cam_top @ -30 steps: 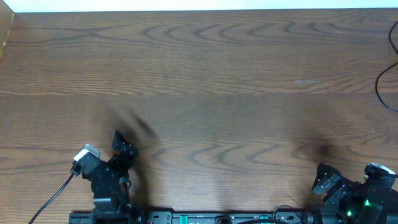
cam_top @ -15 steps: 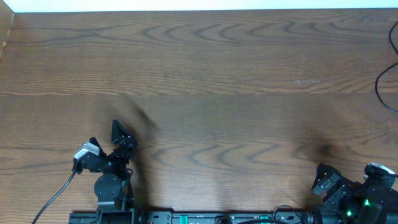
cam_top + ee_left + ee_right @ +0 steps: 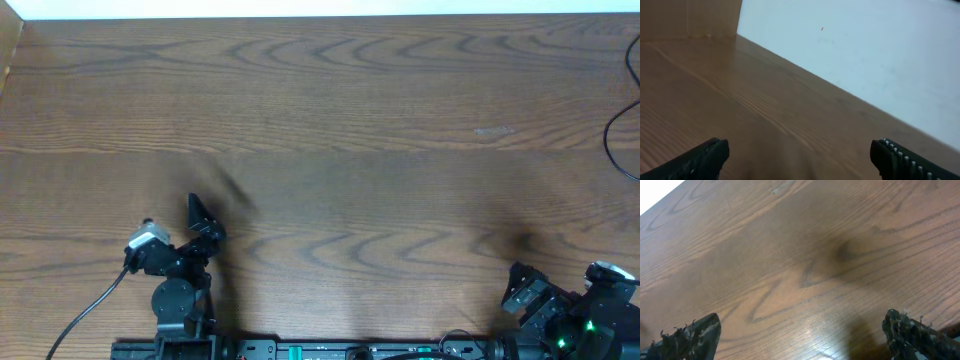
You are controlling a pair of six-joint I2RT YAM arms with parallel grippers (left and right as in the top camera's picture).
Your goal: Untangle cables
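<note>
Your left pincer (image 3: 205, 222) sits at 7 o'clock on the brown tabletop (image 3: 350, 120). It is open wide and holds nothing. Your right pincer (image 3: 800, 337) sits at 5 o'clock. It is open wide too, with only bare wood between its tips. One thin black cable (image 3: 609, 140) curves in at the 3 o'clock edge, far from both pincers. The rest of it is cut off.

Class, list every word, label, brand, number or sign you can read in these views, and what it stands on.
No text can be read in any view.
Pale smudge on the table: too faint to tell whether it is writing.
Black rail at the arms' bases: green marks, too small to read.
</note>
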